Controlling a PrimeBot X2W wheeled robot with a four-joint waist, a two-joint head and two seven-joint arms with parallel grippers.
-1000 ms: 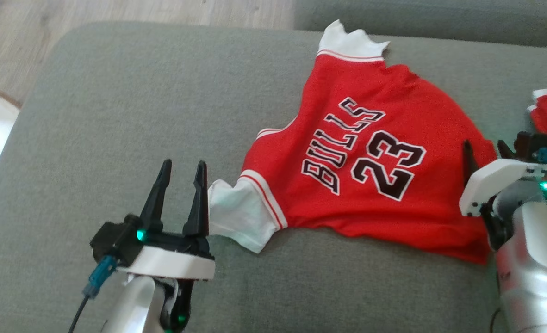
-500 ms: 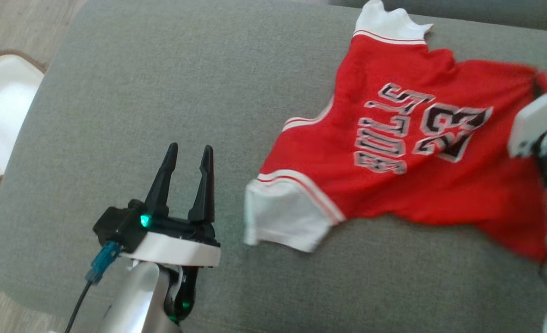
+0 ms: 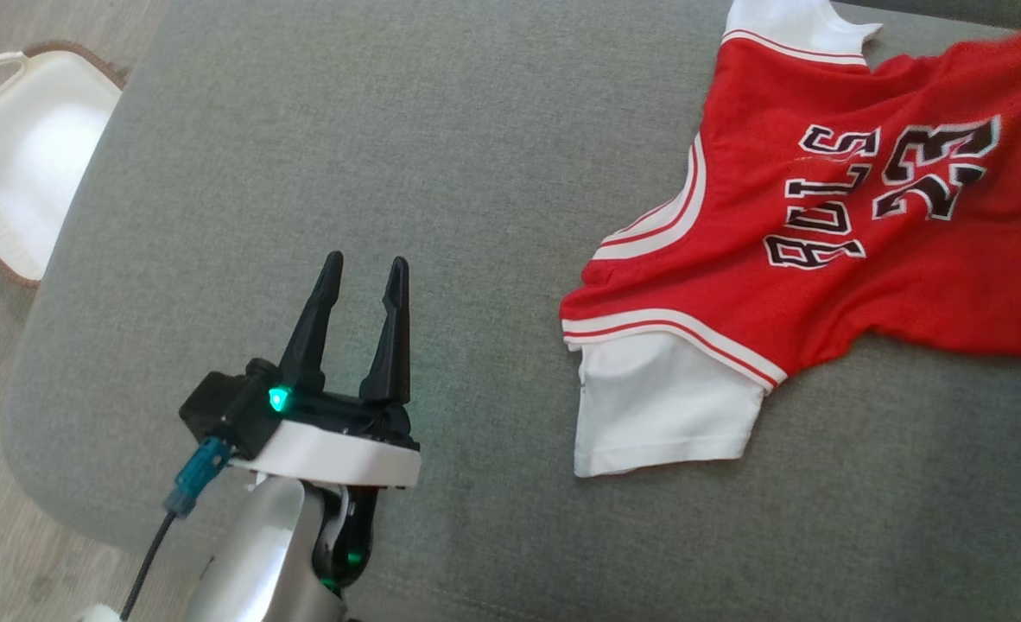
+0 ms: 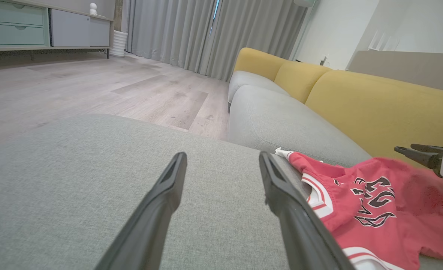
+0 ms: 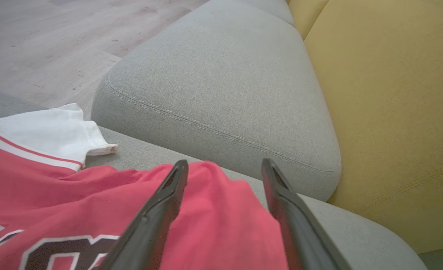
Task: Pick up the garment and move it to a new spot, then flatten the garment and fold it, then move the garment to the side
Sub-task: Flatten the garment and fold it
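Garment (image 3: 821, 285) sprawled on the grey sofa cushion (image 3: 390, 130)!
Left gripper (image 3: 365, 259) hovers off to its side, jaws spread; right gripper (image 5: 224, 163) sits over the red cloth, jaws spread too.

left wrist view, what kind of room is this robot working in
Most likely a home living room: a sofa with grey seats and yellow back cushions, floor-length grey curtains, and a low cabinet with drawers standing on a wood-look floor.
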